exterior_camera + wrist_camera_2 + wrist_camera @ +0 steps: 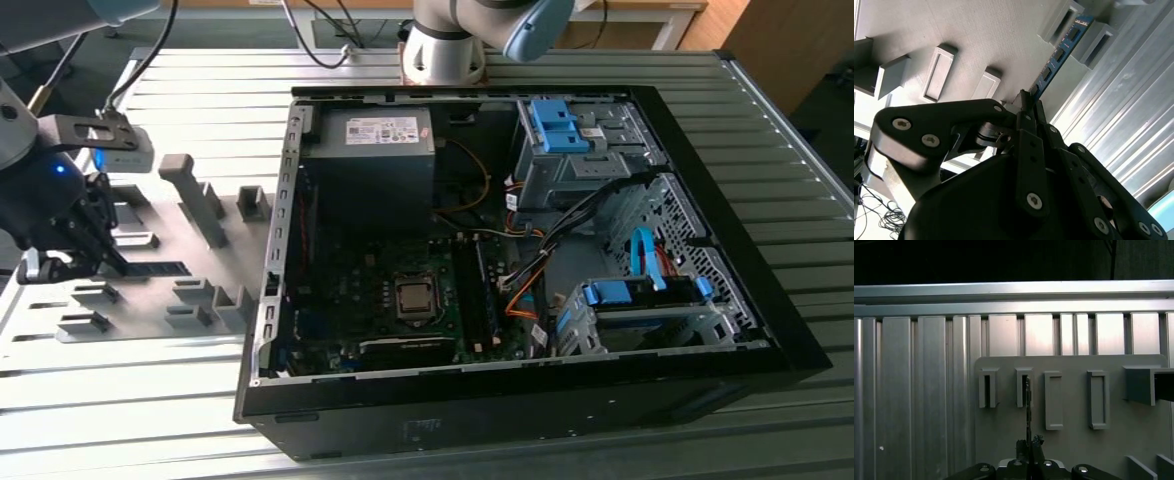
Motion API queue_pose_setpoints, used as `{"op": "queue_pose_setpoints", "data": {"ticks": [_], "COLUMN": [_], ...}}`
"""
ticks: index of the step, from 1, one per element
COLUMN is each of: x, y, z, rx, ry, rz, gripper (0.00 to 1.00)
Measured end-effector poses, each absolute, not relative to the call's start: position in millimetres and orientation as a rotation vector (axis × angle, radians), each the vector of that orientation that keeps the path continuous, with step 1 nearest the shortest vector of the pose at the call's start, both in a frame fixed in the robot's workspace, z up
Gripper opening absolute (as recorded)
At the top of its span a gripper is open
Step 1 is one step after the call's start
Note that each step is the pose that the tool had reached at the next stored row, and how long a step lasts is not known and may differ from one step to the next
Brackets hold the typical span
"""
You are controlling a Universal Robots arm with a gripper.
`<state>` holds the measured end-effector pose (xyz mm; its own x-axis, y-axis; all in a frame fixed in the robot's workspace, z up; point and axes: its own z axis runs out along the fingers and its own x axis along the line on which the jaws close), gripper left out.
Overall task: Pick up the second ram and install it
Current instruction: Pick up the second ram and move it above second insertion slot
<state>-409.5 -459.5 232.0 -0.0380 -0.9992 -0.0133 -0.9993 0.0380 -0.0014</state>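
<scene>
The gripper (1026, 100) is closed down to a narrow gap, its two black fingers (1030, 150) pinching the near end of the second ram (1059, 55). In the second wrist view the fingertips meet on either side of the board's edge, with no daylight between pad and stick.

The second ram is a thin, long strip of blue-green circuit board with a row of small dark chips along its face. It is held on edge above the light grey holder plate (979, 35), and its far end shows between two grey holder blocks (1099, 42) near the plate's edge, beside the ribbed aluminium table (1124, 100).

In the first wrist view the stick (1027, 412) is seen edge-on as a fine dark line running from the gripper (1029, 442) to one of the slotted blocks (1024, 387).

In the exterior view the gripper (107, 262) sits low over the holder plate at the exterior view's left, with the ram (158, 268) a dark strip just beside it, well apart from the open computer case (534, 410) lying on the table.
</scene>
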Motion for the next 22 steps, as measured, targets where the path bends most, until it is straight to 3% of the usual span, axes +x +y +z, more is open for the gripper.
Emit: {"op": "queue_pose_setpoints", "data": {"ticks": [22], "x": [-409], "y": [-459], "z": [247], "rx": [-2.171], "ry": [2.256], "rz": [0.013], "gripper": [0.14]}}
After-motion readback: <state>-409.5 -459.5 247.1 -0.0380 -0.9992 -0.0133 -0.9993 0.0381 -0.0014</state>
